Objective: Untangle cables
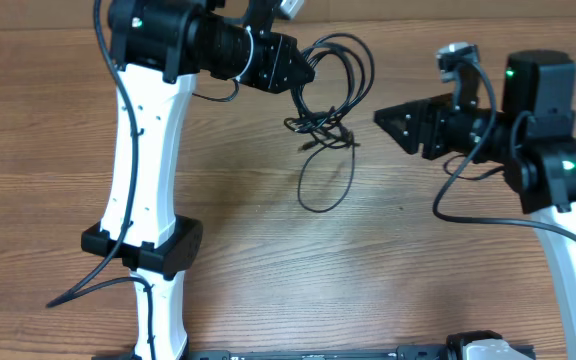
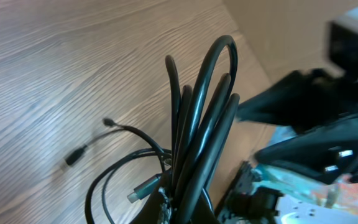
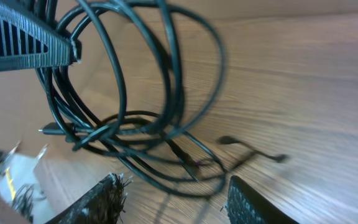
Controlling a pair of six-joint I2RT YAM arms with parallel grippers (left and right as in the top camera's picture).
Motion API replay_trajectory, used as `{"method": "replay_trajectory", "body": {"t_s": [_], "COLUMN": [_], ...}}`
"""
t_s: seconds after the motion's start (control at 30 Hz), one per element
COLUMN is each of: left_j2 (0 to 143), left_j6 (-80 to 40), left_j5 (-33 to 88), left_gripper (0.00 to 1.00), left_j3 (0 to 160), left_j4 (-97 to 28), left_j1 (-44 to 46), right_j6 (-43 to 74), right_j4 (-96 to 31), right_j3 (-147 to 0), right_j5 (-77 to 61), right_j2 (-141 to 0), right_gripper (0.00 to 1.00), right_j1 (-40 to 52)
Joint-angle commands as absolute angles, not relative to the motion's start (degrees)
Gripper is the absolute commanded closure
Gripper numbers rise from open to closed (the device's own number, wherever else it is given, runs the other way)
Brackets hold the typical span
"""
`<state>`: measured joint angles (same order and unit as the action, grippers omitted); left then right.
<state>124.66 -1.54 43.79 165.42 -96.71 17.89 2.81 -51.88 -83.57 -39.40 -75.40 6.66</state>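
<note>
Slowly, with the left gripper (image 1: 306,73) clamped shut on the cables (image 1: 320,127) hanging above the table (image 1: 268,250), steer the empty, half-open right gripper (image 1: 380,118) onto one outer loop, not the knot.

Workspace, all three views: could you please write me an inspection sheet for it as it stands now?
Surface: wooden table, plain grain, no spills seen.
Job's things: thin black cords in one tangle, wholly lifted, one loop hanging below the tangle.
Clutter: nothing seen.
Grippers: left gripper shut on the cords; right gripper open, fingers apart, to one side of the tangle, holding nothing.
Cables: thick arm cables run along both arms, apart from the tangle.
Surroundings: colourful things and gear beyond the table's edge.
</note>
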Motion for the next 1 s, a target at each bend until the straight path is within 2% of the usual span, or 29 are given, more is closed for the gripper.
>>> {"method": "replay_trajectory", "body": {"t_s": [0.0, 0.37, 0.7, 0.73, 0.77, 0.8, 0.97], "left_j2": [122.6, 122.0, 119.2, 118.6, 118.0, 117.5, 114.0], "left_j6": [-4.3, -6.5, -7.7, -7.7, -7.7, -7.7, -7.7], "left_j5": [47.9, 52.4, 52.8, 52.2, 51.6, 50.7, 46.0], "left_gripper": [0.96, 0.96, 0.96, 0.96, 0.96, 0.96, 0.96], "left_j3": [167.5, 167.5, 167.5, 167.5, 167.5, 167.5, 167.5], "left_j4": [-96.8, -96.8, -96.8, -96.8, -96.8, -96.8, -96.8], "left_j1": [17.6, 18.2, 19.7, 19.8, 19.9, 19.9, 19.8], "right_j6": [2.5, 2.5, 2.5, 2.5, 2.5, 2.5, 2.5], "right_j4": [-49.4, -42.9, -39.8, -39.6, -39.3, -39.2, -39.1], "right_j3": [-84.3, -84.3, -84.3, -84.3, -84.4, -84.4, -84.4], "right_j5": [-42.7, -42.5, -39.5, -39.5, -39.5, -39.5, -35.7], "right_j2": [-75.7, -75.7, -75.7, -75.7, -75.7, -75.7, -75.7], "right_gripper": [0.47, 0.46, 0.48, 0.54, 0.8, 0.95, 0.96], "right_j1": [9.7, 15.7, 16.1, 16.1, 16.1, 16.1, 15.8]}}
